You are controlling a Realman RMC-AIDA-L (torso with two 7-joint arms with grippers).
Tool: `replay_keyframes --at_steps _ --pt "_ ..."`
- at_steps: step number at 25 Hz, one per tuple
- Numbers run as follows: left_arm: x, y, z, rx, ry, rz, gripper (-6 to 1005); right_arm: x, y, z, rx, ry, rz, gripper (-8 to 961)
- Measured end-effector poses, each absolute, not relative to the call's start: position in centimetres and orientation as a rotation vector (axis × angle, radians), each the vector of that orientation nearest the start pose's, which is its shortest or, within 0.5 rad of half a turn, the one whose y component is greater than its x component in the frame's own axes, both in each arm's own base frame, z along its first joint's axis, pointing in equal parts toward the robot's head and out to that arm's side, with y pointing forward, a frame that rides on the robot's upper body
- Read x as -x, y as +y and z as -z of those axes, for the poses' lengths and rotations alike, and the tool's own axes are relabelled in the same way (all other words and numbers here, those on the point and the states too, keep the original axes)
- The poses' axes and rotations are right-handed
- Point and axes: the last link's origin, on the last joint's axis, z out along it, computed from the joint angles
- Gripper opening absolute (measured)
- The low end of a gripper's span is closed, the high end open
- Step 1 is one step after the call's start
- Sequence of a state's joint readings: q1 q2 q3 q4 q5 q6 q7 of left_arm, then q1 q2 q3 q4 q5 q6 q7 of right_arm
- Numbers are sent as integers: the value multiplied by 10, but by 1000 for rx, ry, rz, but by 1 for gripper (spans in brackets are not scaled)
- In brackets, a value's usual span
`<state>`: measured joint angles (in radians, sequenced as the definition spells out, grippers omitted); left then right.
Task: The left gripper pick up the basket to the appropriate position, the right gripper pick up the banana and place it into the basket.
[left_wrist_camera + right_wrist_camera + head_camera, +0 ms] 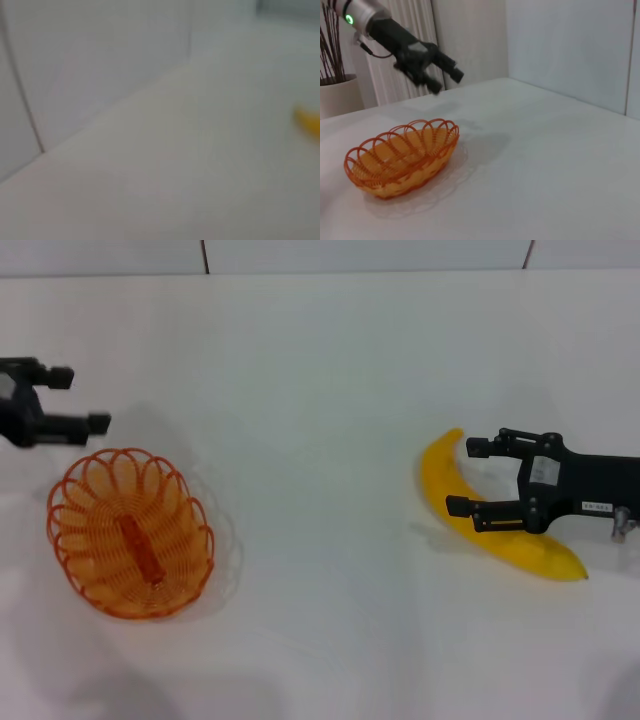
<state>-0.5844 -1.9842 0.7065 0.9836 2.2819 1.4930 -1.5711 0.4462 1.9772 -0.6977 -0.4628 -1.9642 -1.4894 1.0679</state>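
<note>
The work surface is a plain white table (320, 440) that fills nearly the whole head view and meets a white wall along the top edge of the frame. Two items lie directly on it. The basket (130, 532) of orange wire loops sits at the lower left of the frame. The banana (480, 515) lies at the centre right, well apart from the basket, curved, yellow, flat on the surface.
</note>
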Motion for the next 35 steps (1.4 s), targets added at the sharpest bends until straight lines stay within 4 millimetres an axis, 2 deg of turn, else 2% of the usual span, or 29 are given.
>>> replay_keyframes --at_steps 3,7,14,20,35 --pt "263 372 -77 2661 -212 -133 823 -318 308 -8 2679 484 -563 882" --pt "264 373 -73 2681 -186 -282 803 -313 311 -5 2684 476 -569 880" --pt "255 392 -52 2698 -137 -273 758 -314 311 -6 2680 481 -567 877" --pt "256 396 -30 2772 -148 -300 733 -313 311 -5 2683 480 -568 874" --pt "259 400 -27 2746 -204 -341 669 -314 312 -6 2683 490 -568 867"
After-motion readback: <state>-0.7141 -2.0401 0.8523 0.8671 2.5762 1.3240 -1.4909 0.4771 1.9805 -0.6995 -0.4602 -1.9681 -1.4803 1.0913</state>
